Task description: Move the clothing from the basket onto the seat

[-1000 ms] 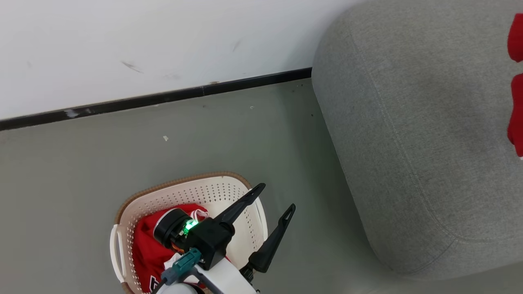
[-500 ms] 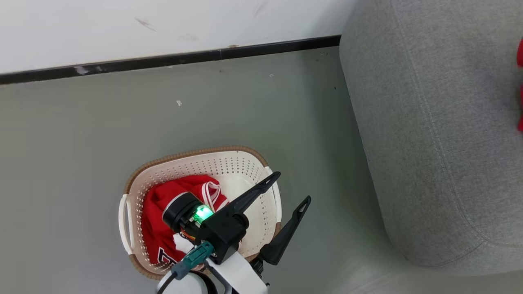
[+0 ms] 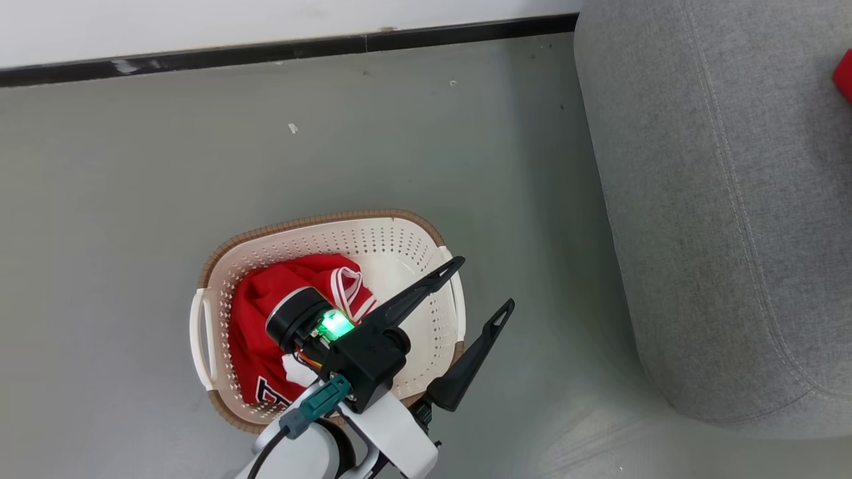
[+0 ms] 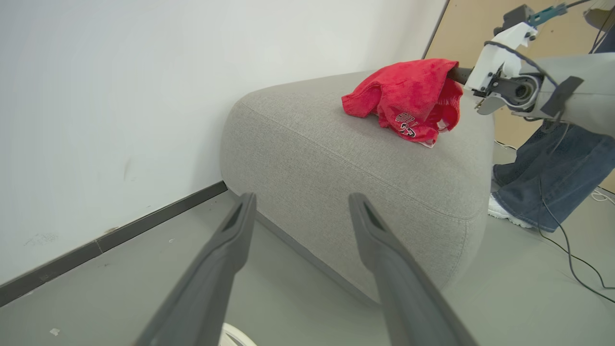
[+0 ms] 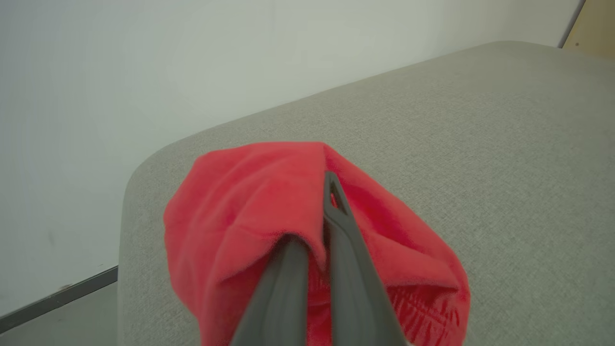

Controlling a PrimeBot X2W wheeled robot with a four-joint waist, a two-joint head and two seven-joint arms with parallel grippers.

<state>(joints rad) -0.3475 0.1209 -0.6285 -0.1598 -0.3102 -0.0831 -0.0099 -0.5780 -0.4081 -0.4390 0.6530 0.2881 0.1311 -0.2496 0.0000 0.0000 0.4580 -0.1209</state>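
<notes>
One striped-trim red jersey (image 3: 253,326) is lying crumpled in basket (image 3: 319,223), left gripper (image 3: 485,282) hovering over its rim, jaws apart; right gripper (image 5: 326,202) is clamping second red piece (image 4: 403,93) on sofa (image 3: 699,199). Soft, light, floppy: probably pinching a raised fold.

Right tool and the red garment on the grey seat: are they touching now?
Touching. The right wrist view shows the right tool shut, with a fold of the red garment pinched between its fingers.
</notes>
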